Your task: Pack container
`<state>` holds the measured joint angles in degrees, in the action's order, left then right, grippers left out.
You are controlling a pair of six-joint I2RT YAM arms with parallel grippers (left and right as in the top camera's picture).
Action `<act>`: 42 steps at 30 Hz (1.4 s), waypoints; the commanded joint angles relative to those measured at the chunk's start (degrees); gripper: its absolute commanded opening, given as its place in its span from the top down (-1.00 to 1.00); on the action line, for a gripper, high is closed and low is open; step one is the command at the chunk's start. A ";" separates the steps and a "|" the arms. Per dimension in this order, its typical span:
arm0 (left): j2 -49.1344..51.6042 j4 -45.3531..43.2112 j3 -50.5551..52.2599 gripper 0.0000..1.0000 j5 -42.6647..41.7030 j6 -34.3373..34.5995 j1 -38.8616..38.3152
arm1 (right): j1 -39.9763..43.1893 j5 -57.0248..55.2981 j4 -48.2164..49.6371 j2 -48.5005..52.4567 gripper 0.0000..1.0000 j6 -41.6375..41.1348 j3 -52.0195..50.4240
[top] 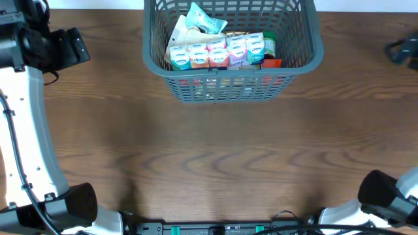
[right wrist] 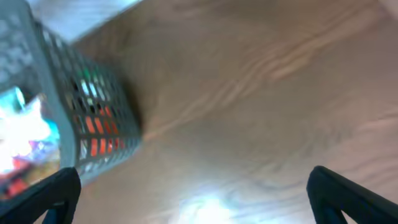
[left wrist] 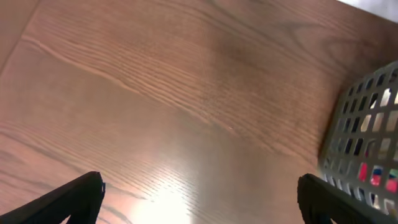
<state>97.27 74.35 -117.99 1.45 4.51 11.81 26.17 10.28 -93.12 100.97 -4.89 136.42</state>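
Note:
The container [top: 307,52] is a dark grey lattice basket at the top middle of the table, holding several small tissue packets [top: 219,53] and a larger pale packet [top: 204,23]. It also shows in the left wrist view [left wrist: 367,137] at the right and in the right wrist view [right wrist: 74,118] at the left. My left gripper [left wrist: 199,199] is open and empty over bare wood to the basket's left. My right gripper [right wrist: 193,199] is open and empty over bare wood to the basket's right. In the overhead view the left arm [top: 65,46] is at the top left, the right arm [top: 401,51] at the far right edge.
The brown wooden table [top: 215,156] spreads in front of the basket. The arms' white bases [top: 26,163] stand at the lower left and lower right [top: 392,196] corners. A black rail with cables [top: 222,228] runs along the front edge.

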 commanded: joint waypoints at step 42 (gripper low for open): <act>-63.98 -23.89 67.71 -0.97 -0.81 -2.75 -13.66 | -32.26 -13.49 30.38 -46.62 -0.99 -14.82 -87.08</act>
<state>33.21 50.72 -50.63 0.01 1.30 -1.63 -5.39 -3.05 -63.07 54.59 -17.37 49.69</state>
